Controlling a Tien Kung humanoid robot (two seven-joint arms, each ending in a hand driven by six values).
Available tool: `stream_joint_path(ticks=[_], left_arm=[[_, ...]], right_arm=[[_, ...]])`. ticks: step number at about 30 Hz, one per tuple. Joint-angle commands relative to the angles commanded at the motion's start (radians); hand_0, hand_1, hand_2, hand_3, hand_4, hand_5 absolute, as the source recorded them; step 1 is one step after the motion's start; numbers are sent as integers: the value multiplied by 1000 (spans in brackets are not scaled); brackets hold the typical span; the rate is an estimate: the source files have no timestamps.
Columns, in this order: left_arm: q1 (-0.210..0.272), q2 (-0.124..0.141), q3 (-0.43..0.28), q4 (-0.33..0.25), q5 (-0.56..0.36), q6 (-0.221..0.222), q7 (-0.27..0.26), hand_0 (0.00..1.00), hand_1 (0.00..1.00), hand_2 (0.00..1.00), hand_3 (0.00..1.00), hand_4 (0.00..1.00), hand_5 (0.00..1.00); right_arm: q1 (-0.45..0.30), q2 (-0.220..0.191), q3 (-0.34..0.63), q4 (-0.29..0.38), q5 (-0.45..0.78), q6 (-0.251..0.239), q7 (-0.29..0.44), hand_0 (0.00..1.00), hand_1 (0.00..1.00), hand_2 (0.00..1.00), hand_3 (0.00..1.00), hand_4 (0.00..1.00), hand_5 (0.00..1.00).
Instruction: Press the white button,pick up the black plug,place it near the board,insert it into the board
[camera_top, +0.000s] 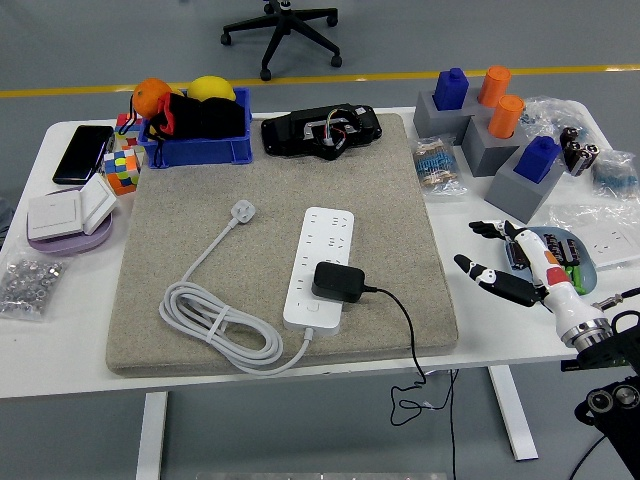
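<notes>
A white power strip (318, 266) lies lengthwise in the middle of the beige mat (280, 160). The black plug (338, 282) sits in the strip's near end, its thin black cable (405, 330) running over the table's front edge. The strip's own white cord (215, 320) coils to the left. My right hand (488, 252) hovers over the table right of the mat, well away from the plug, fingers spread and holding nothing. The left hand is out of sight.
Grey blocks with blue and orange pegs (490, 125) stand at the back right, a blue bin (195, 125) with fruit at the back left. A black device (320, 130) lies at the mat's far edge. A blue dish of batteries (585, 262) sits behind my right hand.
</notes>
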Motion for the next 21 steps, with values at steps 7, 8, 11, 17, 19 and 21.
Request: stream_joint_path(ticks=[7, 8, 11, 17, 19, 21], left_arm=[[-6, 1, 0, 0, -1, 2, -2, 464, 494, 514, 568, 608, 249], [-6, 1, 2, 0, -4, 3, -3, 464, 494, 514, 568, 608, 249], [-3, -1, -1, 0, 1, 2, 0, 465, 495, 515, 568, 608, 249], [-5, -1, -10, 0, 7, 5, 2, 464, 495, 514, 568, 607, 247], [-7, 0, -10, 0, 7, 6, 2, 464, 495, 514, 568, 607, 247], [-11, 0, -6, 0, 5, 6, 4, 464, 495, 514, 568, 607, 247]], right_arm=[[-9, 6, -6, -12, 3, 5, -9, 880, 793, 754, 754, 914, 579], [-9, 8, -6, -13, 2, 5, -10, 880, 793, 754, 754, 914, 579], [-10, 15, 0, -13, 1, 4, -11, 865, 786, 750, 749, 912, 566], [-14, 19, 10, -12, 1, 2, -13, 852, 779, 747, 747, 910, 561], [-14, 19, 13, -12, 1, 2, -14, 852, 779, 747, 747, 910, 561], [-14, 21, 17, -11, 1, 1, -15, 852, 779, 747, 747, 910, 561]])
